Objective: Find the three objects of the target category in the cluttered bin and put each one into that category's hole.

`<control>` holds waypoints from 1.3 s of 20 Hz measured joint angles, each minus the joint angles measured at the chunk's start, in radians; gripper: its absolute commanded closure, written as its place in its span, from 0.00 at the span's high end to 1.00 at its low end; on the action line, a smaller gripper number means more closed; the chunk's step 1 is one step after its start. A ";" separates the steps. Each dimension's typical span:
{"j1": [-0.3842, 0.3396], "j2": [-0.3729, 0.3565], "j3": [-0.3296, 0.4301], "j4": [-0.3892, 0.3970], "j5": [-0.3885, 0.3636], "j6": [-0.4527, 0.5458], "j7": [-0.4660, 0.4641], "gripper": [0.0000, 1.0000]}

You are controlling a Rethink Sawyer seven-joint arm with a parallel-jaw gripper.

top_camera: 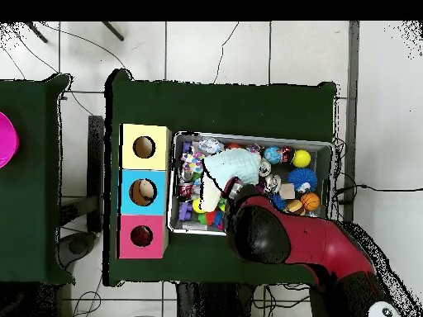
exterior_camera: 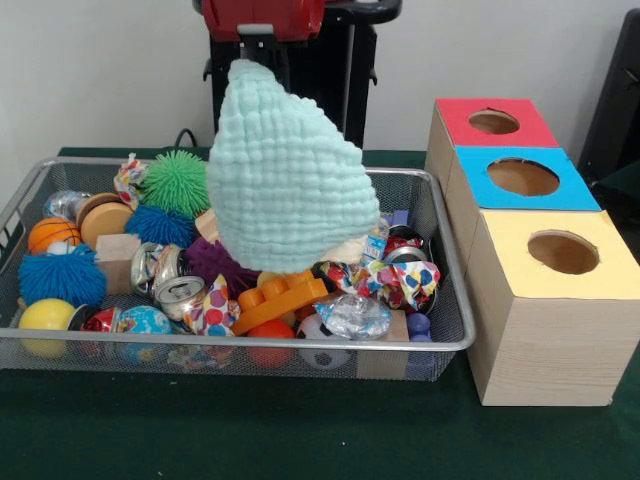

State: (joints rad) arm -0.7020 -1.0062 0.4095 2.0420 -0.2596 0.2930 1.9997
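Note:
The wire mesh bin (exterior_camera: 250, 345) is full of clutter; it also shows in the overhead view (top_camera: 248, 136). My gripper (exterior_camera: 252, 55) is above the bin's middle, shut on the tip of a mint-green knitted cloth (exterior_camera: 290, 180). The cloth hangs down over the clutter and also shows in the overhead view (top_camera: 235, 167). The gripper's fingers are hidden by the cloth, and in the overhead view by the arm (top_camera: 281, 235). No plush animal toy shows clearly. The red-topped box's hole (exterior_camera: 493, 122) is at the back of the row, also seen in the overhead view (top_camera: 141, 236).
The blue-topped box's hole (exterior_camera: 523, 177) and the yellow-topped box's hole (exterior_camera: 563, 252) sit nearer the camera. In the bin lie a green spiky ball (exterior_camera: 176, 182), blue spiky balls (exterior_camera: 62, 277), a yellow ball (exterior_camera: 46, 320), cans (exterior_camera: 180, 290) and an orange plastic toy (exterior_camera: 280, 298).

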 measured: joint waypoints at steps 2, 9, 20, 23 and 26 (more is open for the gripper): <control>-0.001 -0.008 0.001 0.011 0.000 0.000 0.000 0.00; -0.023 -0.009 0.008 0.054 -0.001 0.000 0.000 0.00; -0.399 -0.002 0.177 0.104 -0.050 0.016 -0.015 0.00; -0.591 -0.007 0.268 0.099 -0.053 0.068 -0.050 0.00; -0.724 -0.002 0.331 0.084 -0.059 0.131 -0.102 0.00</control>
State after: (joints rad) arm -1.4257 -1.0086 0.7400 2.1263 -0.3187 0.4236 1.8978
